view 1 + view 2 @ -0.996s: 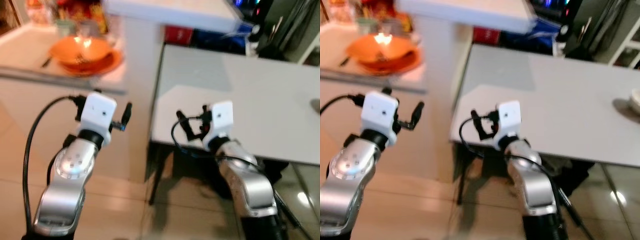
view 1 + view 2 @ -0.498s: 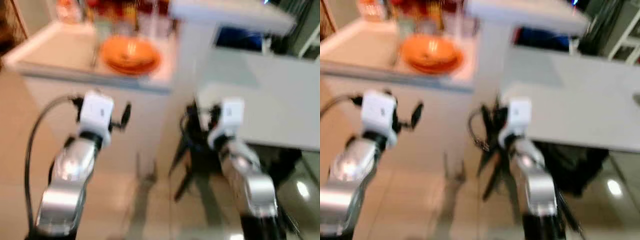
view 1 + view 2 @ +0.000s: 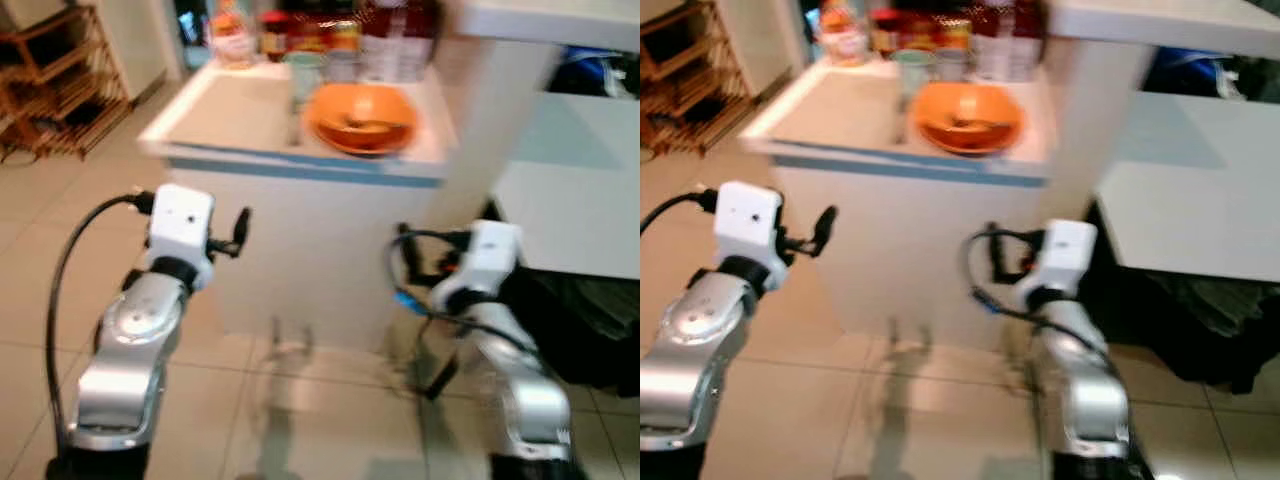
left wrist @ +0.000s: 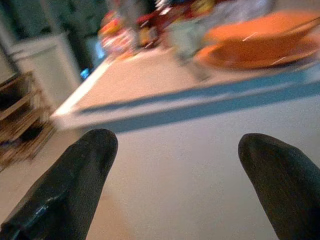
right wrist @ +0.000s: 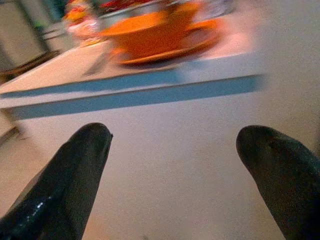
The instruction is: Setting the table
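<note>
Facing a white counter-height desk (image 3: pixel 300 150) with a blue strip along its front edge. On its top, toward the right end and close to the front edge: an orange bowl (image 3: pixel 363 108) nested on an orange plate (image 3: pixel 970 133), something dark resting inside the bowl, too blurred to name. Just left of the bowl, a thin dark utensil (image 3: pixel 296 118) lying on the top, blurred. Along the back edge, a row of bottles and jars (image 3: pixel 320 30), a pale green cup (image 3: pixel 911 68) in front of them. Off the right end, lower and set apart, a second white desk (image 3: pixel 1200 190), with dark clutter beneath it.

Left hand (image 4: pixel 175 185) raised in front of the desk's white front panel, a little above the height of the top, fingers (image 4: pixel 75 185) spread wide apart, gripping nothing. Right hand (image 5: pixel 180 180) likewise held up before the front panel, nearer the bowl's end, fingers (image 5: pixel 70 175) well apart and empty. Both short of the desk, touching nothing.

Beige tiled floor (image 3: pixel 300 420) underfoot. Wooden rack (image 3: pixel 50 70) standing well off the desk's left end. Whole scene softly blurred.
</note>
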